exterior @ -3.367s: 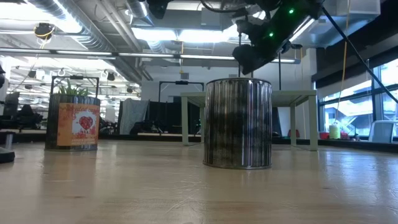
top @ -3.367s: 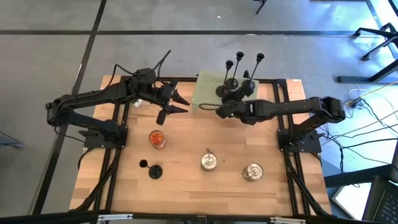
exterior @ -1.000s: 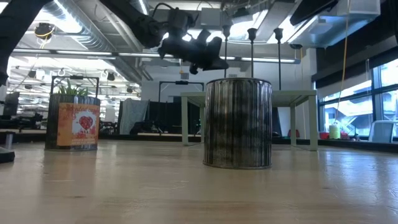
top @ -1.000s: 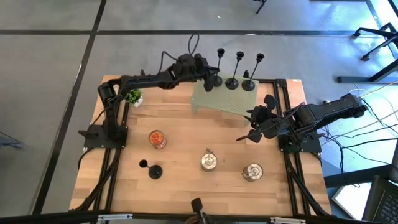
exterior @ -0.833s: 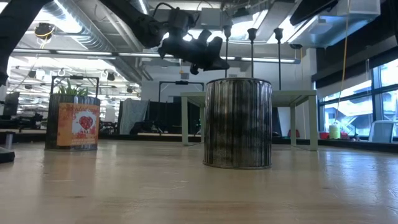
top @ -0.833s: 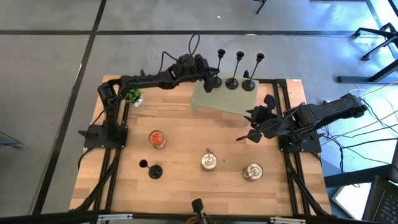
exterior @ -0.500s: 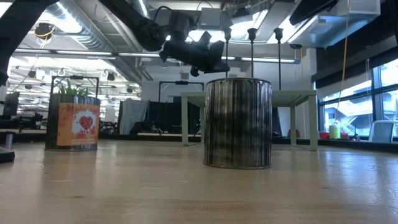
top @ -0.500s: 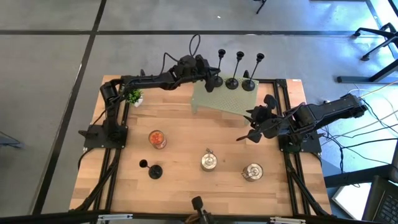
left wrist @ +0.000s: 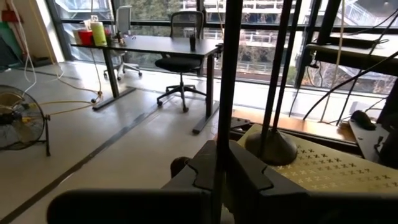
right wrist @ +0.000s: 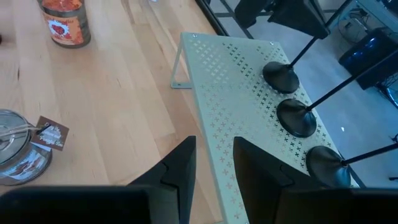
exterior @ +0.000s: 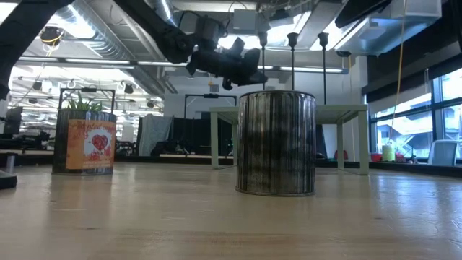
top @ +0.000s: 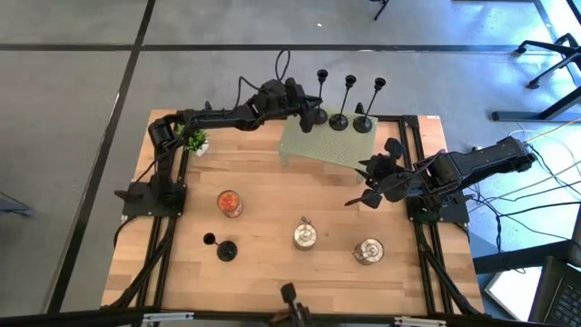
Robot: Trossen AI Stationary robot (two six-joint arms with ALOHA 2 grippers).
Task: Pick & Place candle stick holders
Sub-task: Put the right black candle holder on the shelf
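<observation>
**Left gripper at the first holder on the rack**

Wooden table point(top: 272, 236) filled the overhead view, with a pale green perforated rack point(top: 318, 145) at its far edge. Three black candle holders stood upright in a row on the rack's far side: first holder point(top: 310, 113), second holder point(top: 339, 116), third holder point(top: 363, 120). A fourth holder point(top: 222, 248) stood upright on the table, near the front left, well apart from both arms.

The left gripper point(top: 304, 109) reached across to the rack. In the left wrist view, the thin stem of the first holder point(left wrist: 225, 93) ran straight up between the gripper's fingers point(left wrist: 252, 177), which stood close on either side of it. They pinched the stem. The stem's long axis was upright, crossing the fingers at a right angle, and the second holder's base point(left wrist: 270, 146) sat just beyond.

The right gripper point(top: 377, 182) hung with its fingers parted and empty, past the rack's right front corner, with the rack ahead of it.

Judging by position, the left arm was the nearer one to the fourth holder, which stood back towards its base side.

A jar point(top: 230, 203) and two tins point(top: 306, 234) point(top: 368, 250) also stood on the table.
</observation>
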